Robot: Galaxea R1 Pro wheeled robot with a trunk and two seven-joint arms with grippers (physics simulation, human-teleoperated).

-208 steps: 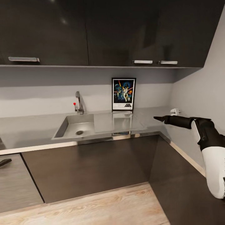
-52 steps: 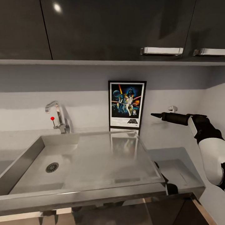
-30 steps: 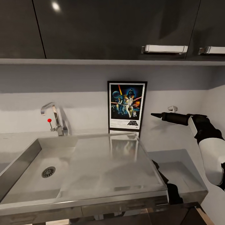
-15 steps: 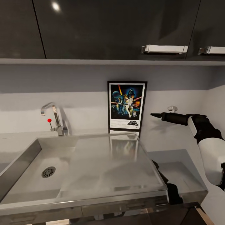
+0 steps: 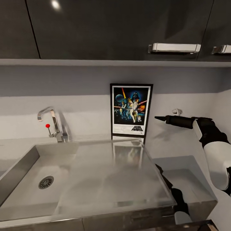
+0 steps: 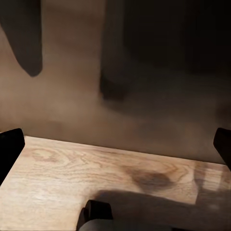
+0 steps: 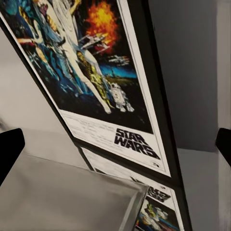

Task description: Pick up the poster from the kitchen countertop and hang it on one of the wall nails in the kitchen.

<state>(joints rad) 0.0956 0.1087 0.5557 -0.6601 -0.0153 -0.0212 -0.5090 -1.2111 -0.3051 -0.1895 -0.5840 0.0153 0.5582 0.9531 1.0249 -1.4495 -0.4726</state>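
Your right arm reaches in from the right of the head view, white forearm rising to a black wrist, the right gripper (image 5: 159, 118) held level and pointing left. From the head its fingers look closed to a point, yet the right wrist view shows a fingertip (image 7: 10, 150) at each edge, spread wide. Your left gripper (image 6: 115, 147) also has its fingertips wide apart.

Grey kitchen countertop (image 5: 189, 166) with inset steel sink (image 5: 41, 179) and drainboard (image 5: 112, 173); chrome tap (image 5: 53, 123) at the back; framed poster (image 5: 131, 110) standing upright against the wall.
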